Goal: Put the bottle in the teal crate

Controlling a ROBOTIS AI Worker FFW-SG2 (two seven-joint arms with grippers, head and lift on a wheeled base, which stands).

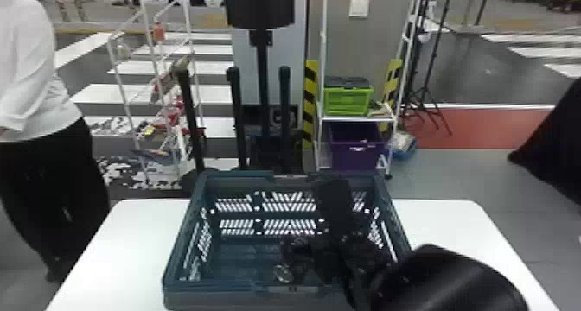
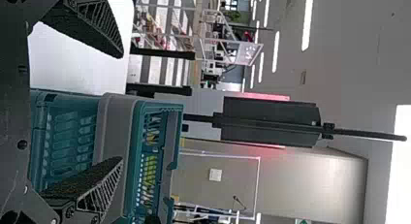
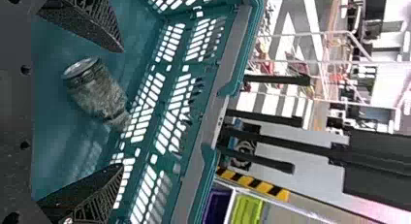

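Holds right gripper (image 3: 121, 108) spread near bottle (image 3: 97, 94) in teal crate (image 1: 207, 287), lower centre of head view (likely for clean release).

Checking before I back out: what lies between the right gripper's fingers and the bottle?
Nothing: in the right wrist view the right gripper stands open, with bare teal crate between each finger and the bottle.

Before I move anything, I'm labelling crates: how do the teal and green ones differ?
The teal crate stands on the white table; the green crate sits on a rack shelf behind. The teal crate is open, with the bottle inside; the green crate has a dark cover. Both are boxy.
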